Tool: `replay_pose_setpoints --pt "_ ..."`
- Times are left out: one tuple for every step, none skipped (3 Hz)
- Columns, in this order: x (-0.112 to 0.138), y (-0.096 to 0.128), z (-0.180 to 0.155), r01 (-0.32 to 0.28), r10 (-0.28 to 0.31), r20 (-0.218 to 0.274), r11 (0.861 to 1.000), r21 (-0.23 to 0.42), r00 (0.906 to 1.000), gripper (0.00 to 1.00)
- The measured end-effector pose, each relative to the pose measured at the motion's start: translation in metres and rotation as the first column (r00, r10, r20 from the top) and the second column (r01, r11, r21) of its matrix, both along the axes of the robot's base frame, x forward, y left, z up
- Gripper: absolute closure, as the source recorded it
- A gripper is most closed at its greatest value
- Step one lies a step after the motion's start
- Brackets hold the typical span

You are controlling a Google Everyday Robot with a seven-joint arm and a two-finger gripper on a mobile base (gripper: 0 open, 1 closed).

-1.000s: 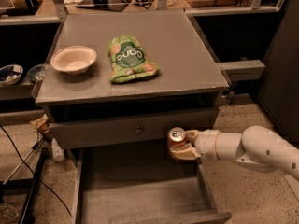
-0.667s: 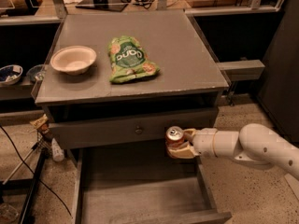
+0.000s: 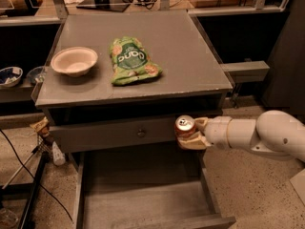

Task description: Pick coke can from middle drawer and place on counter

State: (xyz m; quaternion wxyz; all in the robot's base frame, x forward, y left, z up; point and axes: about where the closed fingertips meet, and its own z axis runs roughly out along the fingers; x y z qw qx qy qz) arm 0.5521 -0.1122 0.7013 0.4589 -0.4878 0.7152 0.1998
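I'm holding the gripper [image 3: 189, 136] out at the level of the closed upper drawer front [image 3: 105, 136], just off that front's right end, with the white arm [image 3: 259, 136] reaching in from the right and lying almost level, wrist pointing left. The fingers are clamping the coke can [image 3: 185, 126] from its right side, one pad [image 3: 200, 123] showing near the can's top and the other wrapping under its base. Compared with a second ago, I'm seeing the can sitting a little higher and slightly further right, and the forearm is riding higher with it; nothing else is shifting. The can is standing upright in the grip, its long axis vertical and its silver top facing up towards the camera. Directly below the gripper and to its left, the middle drawer [image 3: 143, 199] is standing pulled out. Above the gripper and to its left, the counter [image 3: 190, 56] is carrying a green snack bag [image 3: 131, 61] and, further left, a pale bowl [image 3: 74, 61]. The can is hanging clear of both the drawer floor and the counter.
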Motion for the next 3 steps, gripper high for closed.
replay_pose_setpoints --pt "-0.001 -0.015 0.028 0.020 -0.020 0.042 1.000 -0.015 0.9989 1.00" --pt "-0.002 -0.017 0.031 0.024 -0.023 0.048 1.000 -0.018 0.9986 1.00" --pt "0.001 -0.018 0.042 0.021 -0.018 0.069 0.999 -0.031 0.9975 1.00"
